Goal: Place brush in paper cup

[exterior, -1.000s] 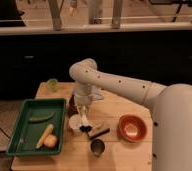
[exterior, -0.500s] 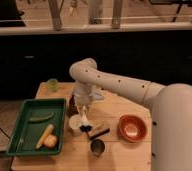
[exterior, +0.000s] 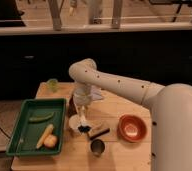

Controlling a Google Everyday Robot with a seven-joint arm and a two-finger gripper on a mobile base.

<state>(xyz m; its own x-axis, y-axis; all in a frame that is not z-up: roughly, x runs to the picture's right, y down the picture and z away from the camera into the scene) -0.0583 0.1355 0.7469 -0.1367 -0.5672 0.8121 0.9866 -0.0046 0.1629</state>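
Observation:
The white paper cup (exterior: pixel 75 123) stands on the wooden table just right of the green tray. My gripper (exterior: pixel 82 109) points straight down right above the cup's right side. It is shut on the brush (exterior: pixel 82 120), whose slim white handle hangs upright from the fingers. The brush's dark bristle tip sits at the cup's right rim, at or in the cup; I cannot tell whether it touches the bottom.
A green tray (exterior: pixel 20 142) at left holds a green pod, a yellow piece and a round fruit. A tan block with black handle (exterior: pixel 98 131) lies right of the cup. A metal cup (exterior: pixel 97 147), orange bowl (exterior: pixel 131 127) and translucent green cup (exterior: pixel 52 85) stand around.

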